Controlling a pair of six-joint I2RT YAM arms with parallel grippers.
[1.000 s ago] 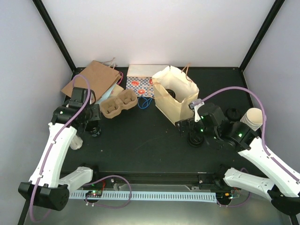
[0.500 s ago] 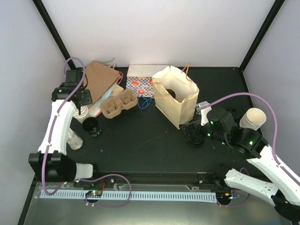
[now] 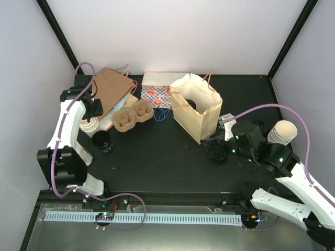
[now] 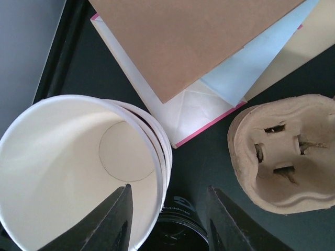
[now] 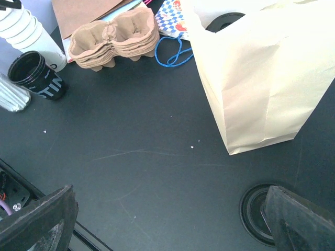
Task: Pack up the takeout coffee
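The takeout coffee (image 3: 190, 103) shows as a round black lid on a pale cup inside the open cream paper bag (image 3: 201, 117); in the right wrist view its lid (image 5: 225, 21) peeks over the bag's rim (image 5: 261, 89). My left gripper (image 4: 170, 219) hovers at the back left over a stack of lidless cream cups (image 4: 68, 172), jaws apart. One finger (image 4: 118, 217) shows against the top cup's inside, the other outside its rim. My right gripper (image 5: 167, 225) stands wide open and empty, high in front of the bag.
A black cup (image 4: 178, 230) stands beside the cream stack. Next to it are the brown cardboard cup carrier (image 3: 132, 116) and flat paper bags (image 3: 107, 89). A loose black lid (image 5: 259, 214) lies by my right finger. Another cup stack (image 3: 282, 132) is at the right.
My left arm has swung back and left from the black cup to the cream cup stack, and its jaws have narrowed. The right arm shifted slightly, then held.
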